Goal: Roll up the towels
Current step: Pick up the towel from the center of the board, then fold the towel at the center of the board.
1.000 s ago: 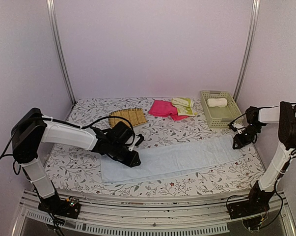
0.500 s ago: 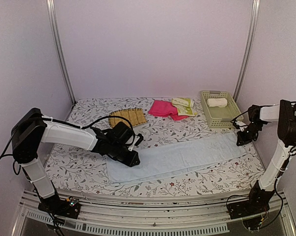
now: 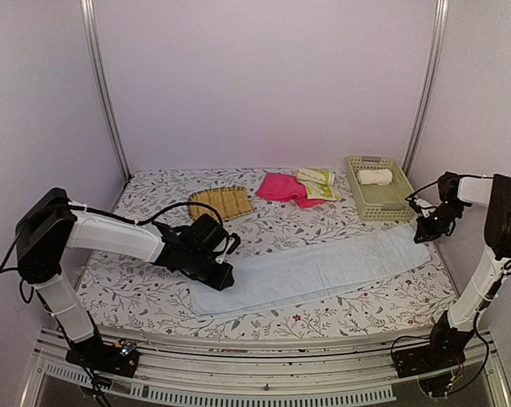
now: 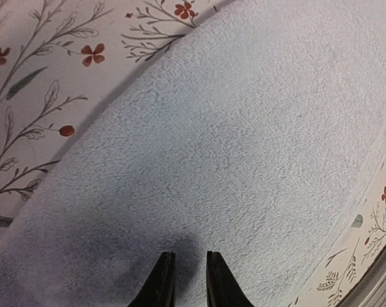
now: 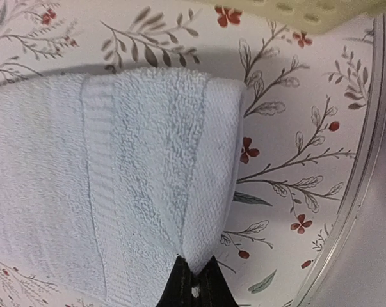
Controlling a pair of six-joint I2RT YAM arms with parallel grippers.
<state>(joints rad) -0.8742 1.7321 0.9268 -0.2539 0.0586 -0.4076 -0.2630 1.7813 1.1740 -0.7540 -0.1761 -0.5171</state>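
From above, the light blue towel (image 3: pixel 314 270) lies flat and unrolled across the front of the table (image 3: pixel 153 191). The left gripper (image 3: pixel 221 275) is over its left end and the right gripper (image 3: pixel 424 233) at its right end. One cream-white towel (image 3: pixel 375 176) sits rolled in the green basket (image 3: pixel 361 203). The pink towel (image 3: pixel 280 186) and yellow-green towel (image 3: pixel 316 182) lie unrolled at the back.

The left wrist view shows fingers (image 4: pixel 160 281) narrowly apart above blue terry, pinching nothing visible.

The right wrist view shows the jaws clamped together on the towel's end edge, so three towels seem left to roll.
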